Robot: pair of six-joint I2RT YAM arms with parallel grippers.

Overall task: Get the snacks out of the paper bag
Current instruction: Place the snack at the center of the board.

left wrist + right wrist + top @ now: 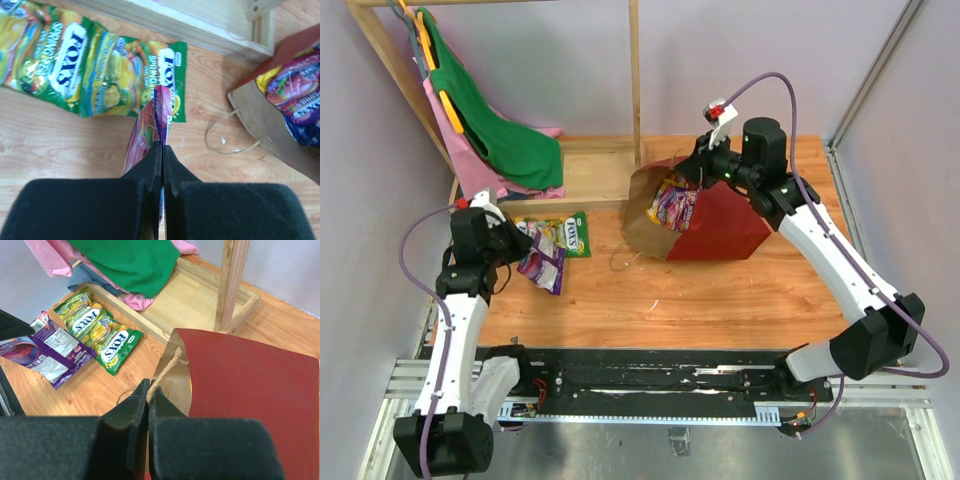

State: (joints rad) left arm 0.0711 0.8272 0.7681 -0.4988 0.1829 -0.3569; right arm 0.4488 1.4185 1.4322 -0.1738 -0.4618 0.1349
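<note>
Sideways: dark-red paper bag, brown kraft mouth, glossy packets inside.

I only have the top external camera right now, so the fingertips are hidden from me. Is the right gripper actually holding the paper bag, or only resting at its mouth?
Observer: The right wrist view shows the right gripper shut on the tan loop handle of the paper bag, not on its paper wall.
Operator: And the left one, down by the packets?
Observer: In the left wrist view the left gripper is shut on a purple packet, which is pinched edge-on between its fingers.
</note>
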